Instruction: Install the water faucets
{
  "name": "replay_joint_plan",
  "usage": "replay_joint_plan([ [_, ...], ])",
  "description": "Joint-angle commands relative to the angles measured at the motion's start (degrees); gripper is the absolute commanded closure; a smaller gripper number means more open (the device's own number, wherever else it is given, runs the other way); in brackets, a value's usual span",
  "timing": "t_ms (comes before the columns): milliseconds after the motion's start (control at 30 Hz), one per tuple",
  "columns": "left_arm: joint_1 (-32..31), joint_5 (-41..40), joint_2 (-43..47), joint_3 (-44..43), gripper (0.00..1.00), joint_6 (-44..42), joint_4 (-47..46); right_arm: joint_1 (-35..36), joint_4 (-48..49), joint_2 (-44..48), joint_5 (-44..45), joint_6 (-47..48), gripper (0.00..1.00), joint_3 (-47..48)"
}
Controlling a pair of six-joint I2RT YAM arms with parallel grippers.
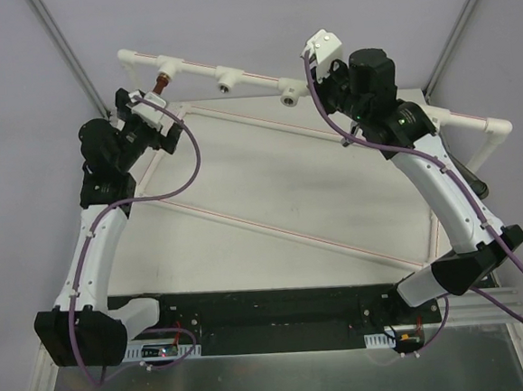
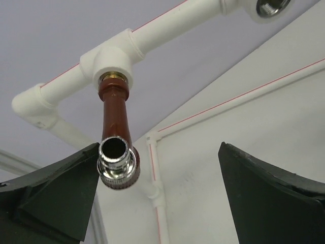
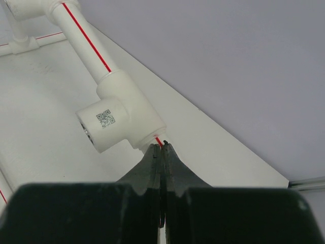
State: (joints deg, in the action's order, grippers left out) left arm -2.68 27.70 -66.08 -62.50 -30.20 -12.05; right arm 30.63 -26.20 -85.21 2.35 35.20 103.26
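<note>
From above, the left gripper [image 1: 150, 103] sits at about ten o'clock on the worktop [image 1: 270, 186], just below the reddish-brown faucet [image 1: 159, 84]. The faucet juts from the white pipe [image 1: 252, 74] along the far edge, and the wrist housing crowds the fingers too much to read from here. The right gripper [image 1: 311, 74] is up at one o'clock against that pipe, its tips hidden under its own white mount. The left wrist camera shows the faucet fixed by its brass end in a tee fitting [image 2: 109, 58], chrome mouth toward the lens. It lies between gripper fingers standing wide apart, and the mouth overlaps the left finger's edge; I can't tell if they touch. The right wrist camera shows that gripper pressed closed on nothing, its tips at the pipe at five o'clock of another tee, whose socket is turned mostly away.
</note>
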Motion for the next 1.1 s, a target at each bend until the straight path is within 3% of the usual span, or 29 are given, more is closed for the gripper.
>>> replay_joint_plan([
  [0, -1.3, -1.1, 6.3, -6.0, 0.01, 21.1, 8.4, -0.5, -8.2, -2.0, 2.0, 0.0, 1.0, -2.6],
  [233, -0.3, -18.4, 10.2, -10.5, 0.01, 53.1, 11.9, -0.6, -8.2, -2.4, 2.0, -0.2, 1.0, -2.6],
  [400, 0.1, -38.5, 11.9, -13.2, 0.02, 81.5, 25.3, -0.5, -8.3, -2.5, 2.0, -0.2, 1.0, -2.6],
  [467, 2.1, -41.0, 12.6, -13.3, 0.04, 90.4, 29.3, -0.6, -8.2, -2.3, 2.0, -0.2, 1.0, -2.7],
  [567, 5.3, -37.8, 12.0, -13.5, 0.07, 102.6, 31.2, -0.6, -8.0, -2.1, 1.9, -0.2, 1.0, -3.3],
  [667, 8.6, -28.2, 8.3, -14.8, 0.1, 112.3, 31.2, -0.6, -7.9, -1.6, 1.9, -0.2, 1.0, -3.4],
  [1067, 9.3, -16.4, -2.1, -17.6, 0.09, 122.7, 30.4, -0.5, -7.2, -0.9, 2.5, 0.0, 1.0, -4.3],
])
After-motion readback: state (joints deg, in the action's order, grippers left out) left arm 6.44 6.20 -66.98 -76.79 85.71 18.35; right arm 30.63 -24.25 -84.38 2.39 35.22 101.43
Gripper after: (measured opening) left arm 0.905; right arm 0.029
